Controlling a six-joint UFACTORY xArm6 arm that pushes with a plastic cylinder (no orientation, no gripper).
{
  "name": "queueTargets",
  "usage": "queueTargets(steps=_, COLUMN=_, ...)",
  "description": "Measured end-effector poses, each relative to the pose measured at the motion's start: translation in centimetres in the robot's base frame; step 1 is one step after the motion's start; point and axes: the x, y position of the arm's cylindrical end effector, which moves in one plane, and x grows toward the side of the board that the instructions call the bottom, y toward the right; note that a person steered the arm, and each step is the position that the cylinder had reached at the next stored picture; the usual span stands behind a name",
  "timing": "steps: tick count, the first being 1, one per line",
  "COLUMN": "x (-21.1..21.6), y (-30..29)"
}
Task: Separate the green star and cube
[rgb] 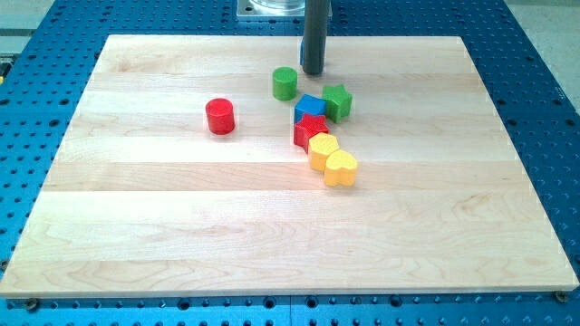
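Note:
The green star [338,101] sits right of centre near the view's top, touching the blue cube [309,108] on its left. My tip [313,71] is just above both, between the green star and the green cylinder [285,83], touching neither. A red star [311,129] lies against the blue cube's lower side.
A yellow block [323,149] and a yellow heart [341,168] continue the cluster downward from the red star. A red cylinder [219,116] stands alone to the left. The wooden board [181,226] rests on a blue perforated table.

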Motion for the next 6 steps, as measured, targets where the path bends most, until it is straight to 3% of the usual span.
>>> queueTargets(steps=1, x=-2.3, y=5.2)
queueTargets(steps=2, x=-3.8, y=2.7)
queueTargets(steps=5, x=-1.6, y=4.1)
queueTargets(steps=6, x=2.7, y=6.7)
